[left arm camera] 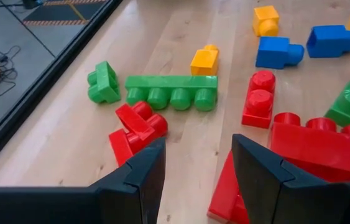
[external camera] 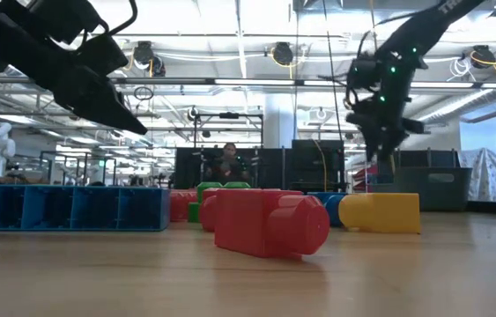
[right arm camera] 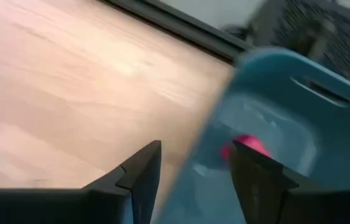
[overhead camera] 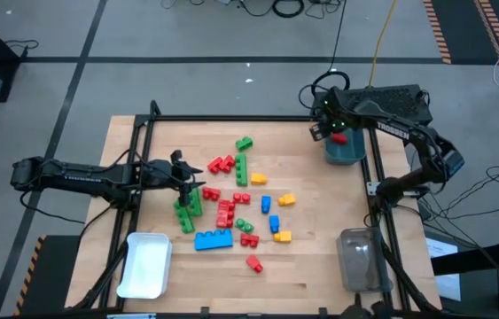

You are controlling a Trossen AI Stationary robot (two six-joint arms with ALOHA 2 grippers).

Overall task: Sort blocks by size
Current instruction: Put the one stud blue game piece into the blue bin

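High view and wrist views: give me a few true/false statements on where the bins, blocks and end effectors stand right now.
1. A red block lies in the teal bin. True.
2. The right end effector is over the white bin. False: it is at the teal bin, at the table's far right corner.
3. The left end effector is shut on a green block. False: its fingers stand apart with nothing between them, over the block pile.
4. The clear bin sits at the table's near right edge. True.
5. The long blue block is in the white bin. False: it lies on the table beside that bin.
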